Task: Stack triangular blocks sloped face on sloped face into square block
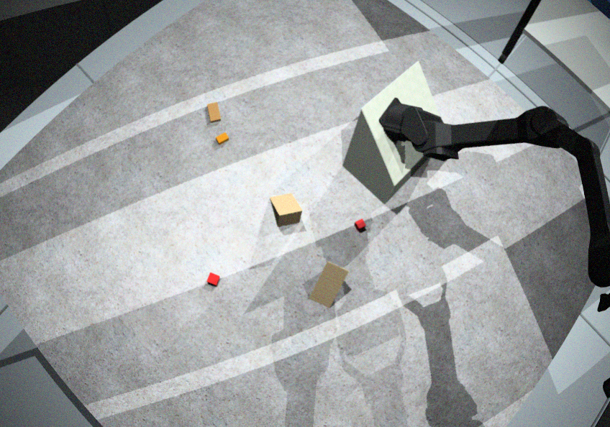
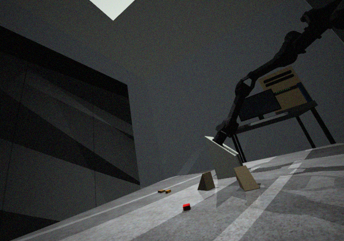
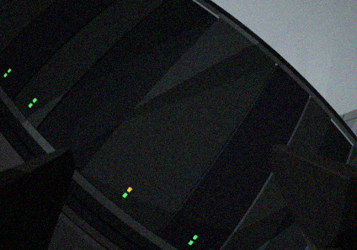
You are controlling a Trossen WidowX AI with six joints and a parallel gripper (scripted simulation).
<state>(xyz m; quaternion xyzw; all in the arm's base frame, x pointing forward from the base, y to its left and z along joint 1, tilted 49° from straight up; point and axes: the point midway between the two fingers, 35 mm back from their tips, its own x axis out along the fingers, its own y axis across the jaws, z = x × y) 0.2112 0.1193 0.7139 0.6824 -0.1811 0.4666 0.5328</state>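
Large pale wedge [image 1: 381,131] is sitting on the worktop [image 1: 147,225]; the arm is mounted on it, the end effector [image 1: 393,122] raised far away from it, jaws standing wide and gripping nothing. The two tan triangular blocks [image 1: 285,209] [image 1: 328,283] are lying apart mid-worktop, nowhere near the end effector. Both are looking rigid and light, probably smooth-faced; best pinched across the flat parallel ends, not the slope.
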